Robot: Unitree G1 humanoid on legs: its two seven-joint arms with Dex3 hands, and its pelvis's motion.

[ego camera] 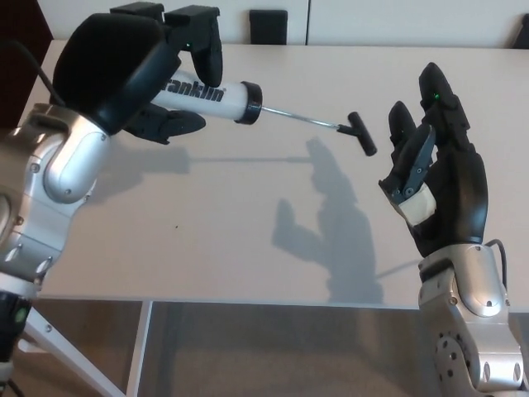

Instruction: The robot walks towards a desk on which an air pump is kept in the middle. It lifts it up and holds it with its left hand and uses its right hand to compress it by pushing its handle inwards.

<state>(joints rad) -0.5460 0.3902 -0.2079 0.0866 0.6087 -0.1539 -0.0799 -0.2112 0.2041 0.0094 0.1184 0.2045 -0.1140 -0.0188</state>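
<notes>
Left hand [178, 70] grips white cylindrical air pump [211, 95]; right hand [434, 165] open, empty; off-axis push on black T-handle [362, 133] may bend thin rod [302, 118].

Item I log: one air pump [216, 95], hand type. White cylindrical barrel with black lettering, of which I read "anklin"; the near part of the barrel is covered by my left robot hand [145, 70], which is closed around it. A black collar caps the barrel's free end. From it a thin metal rod runs out, extended, ending in a short black T-handle [362, 133]. Pose: roughly horizontal, tilted slightly down toward the handle end, held up above the pale counter [248, 215], where its shadow falls.
</notes>
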